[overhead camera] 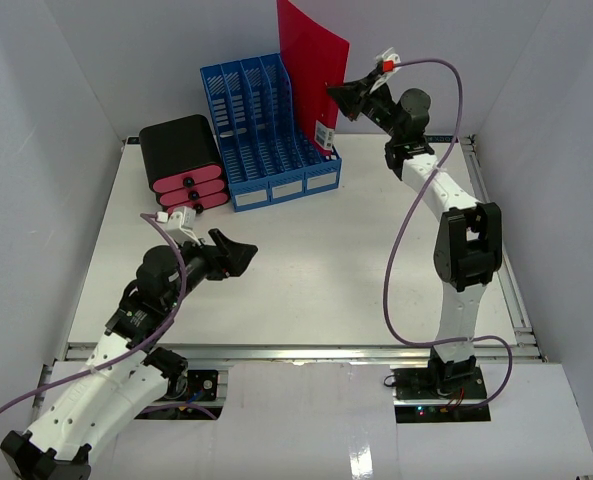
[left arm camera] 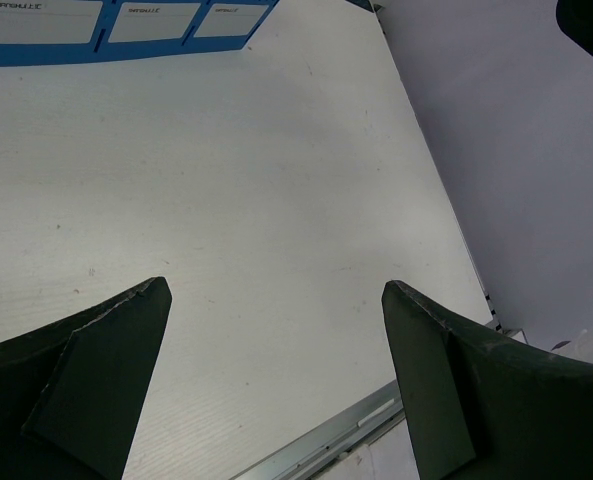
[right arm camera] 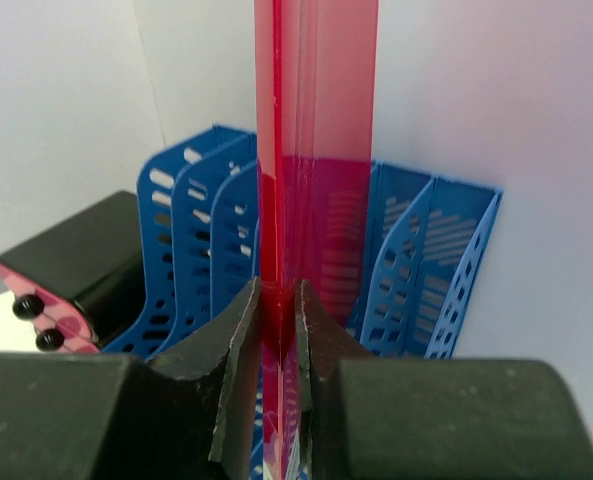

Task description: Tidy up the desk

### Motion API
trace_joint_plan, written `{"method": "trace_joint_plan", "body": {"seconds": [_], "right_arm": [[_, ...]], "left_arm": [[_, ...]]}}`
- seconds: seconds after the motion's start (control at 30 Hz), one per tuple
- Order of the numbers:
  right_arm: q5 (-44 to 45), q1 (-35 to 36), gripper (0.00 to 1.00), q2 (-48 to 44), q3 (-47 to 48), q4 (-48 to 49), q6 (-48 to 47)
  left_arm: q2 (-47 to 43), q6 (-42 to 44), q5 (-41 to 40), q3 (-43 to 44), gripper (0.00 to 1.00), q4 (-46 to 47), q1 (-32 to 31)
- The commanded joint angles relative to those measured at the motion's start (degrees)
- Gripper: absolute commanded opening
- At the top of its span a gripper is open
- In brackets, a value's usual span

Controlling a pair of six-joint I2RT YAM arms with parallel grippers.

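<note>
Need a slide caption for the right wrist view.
Right gripper pinching an upright red folder edge-on, at the blue file rack.

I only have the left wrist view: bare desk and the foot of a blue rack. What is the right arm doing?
Observer: The right gripper is shut on a red folder, which it holds upright on edge.
Operator: Where is that relative to the rack?
Observer: It is at the right end of the rack. I cannot tell whether the bottom edge is in a slot.
Operator: Is anything else near the rack?
Observer: A black drawer unit with pink drawers sits just left of it.
</note>
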Motion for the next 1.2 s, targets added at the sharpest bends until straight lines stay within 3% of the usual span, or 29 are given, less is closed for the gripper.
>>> {"method": "trace_joint_plan", "body": {"seconds": [0.0, 0.37, 1.17], "right_arm": [[-2.29, 0.25, 0.08, 1.13, -2.47, 10.05, 0.33], [-7.92, 0.42, 0.08, 5.29, -5.86, 26.51, 6.88], [-8.04, 1.23, 0.08, 10.83, -1.11, 31.95, 9.4]], "left_arm": [[-0.32, -0.05, 0.16, -0.61, 0.98, -0.17, 0.22], [2.03, 0.39, 0.38, 0.88, 0.98, -0.14, 0.23], [4.29, 0.91, 0.6, 2.13, 0.98, -0.35, 0.16]]}}
